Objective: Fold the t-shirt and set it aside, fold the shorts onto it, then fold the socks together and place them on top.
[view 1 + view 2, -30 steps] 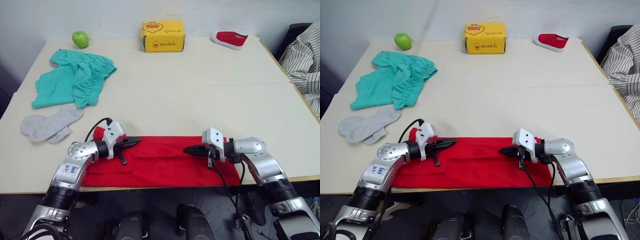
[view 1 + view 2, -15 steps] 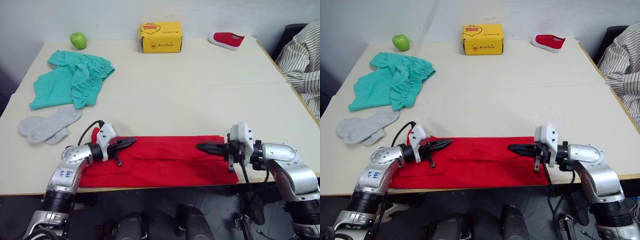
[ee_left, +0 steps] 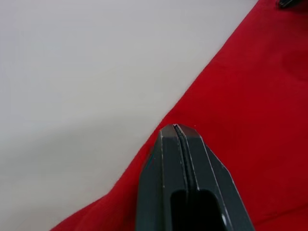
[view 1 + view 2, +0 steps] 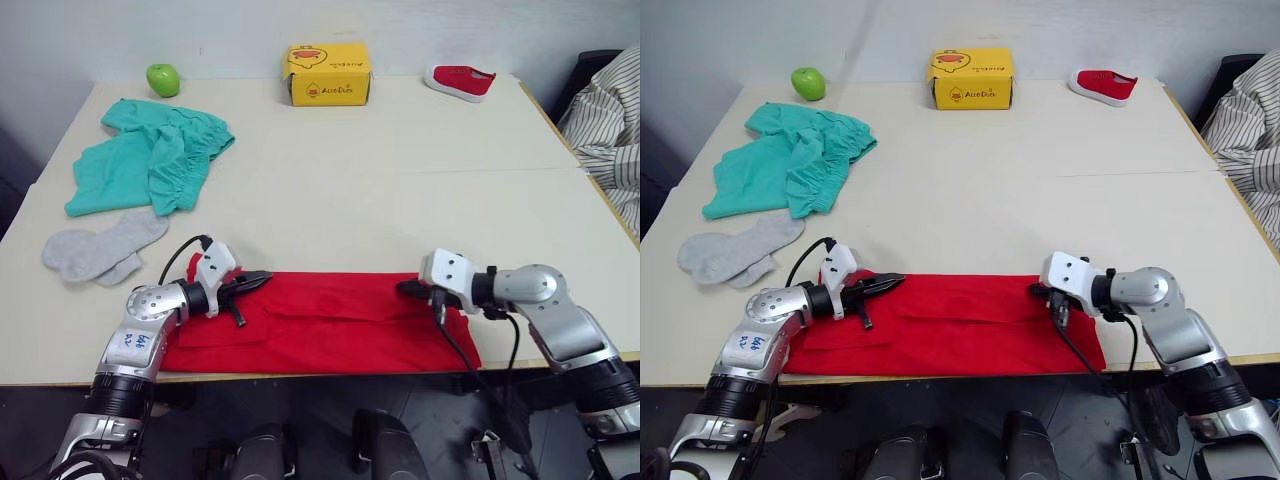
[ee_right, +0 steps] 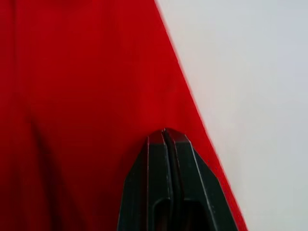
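The red t-shirt (image 4: 320, 322) lies folded into a long flat band along the table's front edge. My left gripper (image 4: 260, 276) is shut, its tips resting over the band's far edge near the left end (image 3: 179, 128). Over the far edge near the right end, my right gripper (image 4: 405, 288) is also shut, lying on the cloth (image 5: 164, 130). No cloth shows between either pair of fingers. The teal shorts (image 4: 150, 155) lie crumpled at the far left. Just in front of them the grey socks (image 4: 102, 250) lie overlapping.
A green apple (image 4: 162, 78), a yellow box (image 4: 327, 72) and a small red shoe (image 4: 458, 80) stand along the table's back edge. Striped cloth (image 4: 608, 120) hangs beyond the right edge. The table (image 4: 400, 190) is bare between the t-shirt and the box.
My right gripper swung out to the right, then came back left and up to the t-shirt's far edge. The left gripper stayed almost in place. Both remained shut.
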`<action>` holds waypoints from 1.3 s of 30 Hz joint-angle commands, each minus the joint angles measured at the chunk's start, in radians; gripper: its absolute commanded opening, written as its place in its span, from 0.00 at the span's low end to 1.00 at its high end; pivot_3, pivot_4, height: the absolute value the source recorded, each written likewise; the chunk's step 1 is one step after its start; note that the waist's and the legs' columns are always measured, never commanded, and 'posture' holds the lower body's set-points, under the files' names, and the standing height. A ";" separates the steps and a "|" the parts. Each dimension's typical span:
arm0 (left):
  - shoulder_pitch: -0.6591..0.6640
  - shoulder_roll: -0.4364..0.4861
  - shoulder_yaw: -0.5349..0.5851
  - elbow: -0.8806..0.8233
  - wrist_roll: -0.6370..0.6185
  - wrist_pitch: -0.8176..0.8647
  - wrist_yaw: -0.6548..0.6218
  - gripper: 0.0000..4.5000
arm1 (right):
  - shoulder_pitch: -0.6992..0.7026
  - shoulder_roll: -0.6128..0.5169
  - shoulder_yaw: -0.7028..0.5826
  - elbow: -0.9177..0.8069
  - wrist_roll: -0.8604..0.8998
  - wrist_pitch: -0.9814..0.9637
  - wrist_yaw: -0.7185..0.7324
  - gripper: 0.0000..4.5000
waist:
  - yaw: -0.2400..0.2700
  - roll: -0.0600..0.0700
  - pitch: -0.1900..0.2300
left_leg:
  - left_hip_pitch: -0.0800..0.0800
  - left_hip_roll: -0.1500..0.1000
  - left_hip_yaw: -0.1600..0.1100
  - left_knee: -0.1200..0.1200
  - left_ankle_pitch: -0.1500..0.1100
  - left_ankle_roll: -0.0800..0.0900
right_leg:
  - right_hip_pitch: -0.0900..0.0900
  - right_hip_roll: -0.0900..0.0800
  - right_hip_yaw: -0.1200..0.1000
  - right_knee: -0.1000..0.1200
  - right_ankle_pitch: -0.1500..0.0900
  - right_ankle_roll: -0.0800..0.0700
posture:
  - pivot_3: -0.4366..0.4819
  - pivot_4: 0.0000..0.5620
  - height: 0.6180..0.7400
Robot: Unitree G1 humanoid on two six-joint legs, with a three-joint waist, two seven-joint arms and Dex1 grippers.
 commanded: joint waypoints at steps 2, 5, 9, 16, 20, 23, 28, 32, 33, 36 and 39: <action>0.017 -0.003 0.001 0.016 0.034 0.043 0.051 0.00 | 0.052 -0.107 -0.058 0.038 -0.011 -0.062 0.060 0.01 | 0.003 -0.001 0.000 | 0.000 0.000 0.000 0.000 0.000 0.000 | 0.001 0.000 0.000 0.000 0.000 0.000 | 0.48 0.27 1.00; 0.027 0.002 0.000 0.020 0.035 0.049 0.055 0.00 | 0.133 -0.197 -0.088 0.032 0.025 -0.073 0.149 0.01 | 0.003 -0.003 -0.002 | 0.002 0.000 0.000 0.000 0.000 0.000 | 0.002 0.000 0.000 -0.001 0.000 0.000 | 0.48 0.27 1.00; 0.036 0.006 0.005 0.021 0.035 0.041 0.061 0.00 | 0.267 -0.286 -0.171 -0.068 0.172 -0.043 0.302 0.01 | 0.008 -0.005 -0.005 | 0.003 0.001 -0.001 0.000 0.000 0.000 | 0.004 0.000 -0.001 -0.002 0.000 0.000 | 0.48 0.27 1.00; 0.058 0.007 0.079 0.010 -0.053 -0.052 -0.032 0.00 | 0.235 -0.210 -0.343 -0.114 0.383 0.056 0.252 0.01 | -0.003 -0.005 -0.006 | 0.005 0.003 -0.001 0.000 -0.001 -0.001 | 0.005 0.000 -0.001 -0.002 0.000 0.000 | 0.48 0.27 1.00; 0.054 0.011 0.101 0.008 -0.080 -0.070 -0.068 0.00 | 0.136 -0.073 -0.299 -0.136 0.368 0.114 0.099 0.01 | 0.000 -0.005 -0.006 | 0.004 0.003 -0.001 0.000 -0.001 -0.003 | 0.004 0.000 -0.002 -0.002 -0.001 -0.002 | 0.48 0.27 1.00; 0.046 0.010 0.110 0.017 -0.075 -0.074 -0.073 0.00 | 0.078 0.029 -0.211 -0.139 0.274 0.132 -0.020 0.01 | 0.000 -0.005 -0.006 | 0.001 0.003 -0.001 0.000 -0.001 -0.003 | 0.000 0.000 -0.002 -0.001 -0.001 -0.002 | 0.48 0.27 1.00; 0.038 0.014 0.107 0.026 -0.050 -0.063 -0.054 0.00 | 0.055 0.090 -0.114 -0.094 0.132 0.114 -0.123 0.01 | 0.007 -0.005 -0.006 | -0.001 0.001 -0.001 0.000 -0.001 -0.002 | -0.001 -0.001 -0.002 0.000 -0.001 -0.002 | 0.48 0.27 1.00; 0.036 0.024 0.098 0.040 -0.019 -0.039 -0.028 0.00 | 0.129 0.032 -0.102 -0.044 0.101 -0.006 -0.024 0.01 | 0.014 -0.005 -0.006 | -0.002 0.000 -0.001 0.000 -0.002 0.000 | -0.001 0.000 -0.002 0.000 0.000 -0.001 | 0.48 0.27 1.00; 0.037 0.026 0.099 0.043 -0.015 -0.033 -0.022 0.00 | 0.157 0.012 -0.115 -0.045 0.110 -0.034 0.004 0.01 | 0.015 -0.005 -0.006 | -0.002 0.000 -0.001 0.000 -0.002 0.000 | 0.000 0.000 -0.002 -0.001 0.000 -0.001 | 0.48 0.27 1.00; 0.043 0.031 0.105 0.048 -0.009 -0.020 -0.001 0.00 | 0.238 -0.037 -0.171 -0.076 0.156 -0.061 0.059 0.01 | 0.020 -0.005 -0.006 | 0.000 0.000 0.000 -0.001 -0.002 0.000 | 0.000 0.000 -0.002 -0.002 0.000 -0.001 | 0.48 0.27 1.00; 0.051 0.034 0.114 0.045 -0.013 -0.015 0.007 0.00 | 0.322 -0.084 -0.231 -0.112 0.208 -0.075 0.118 0.01 | 0.021 -0.005 -0.006 | 0.001 0.001 0.000 0.000 -0.002 0.001 | 0.002 0.000 -0.002 -0.002 0.000 -0.001 | 0.48 0.27 1.00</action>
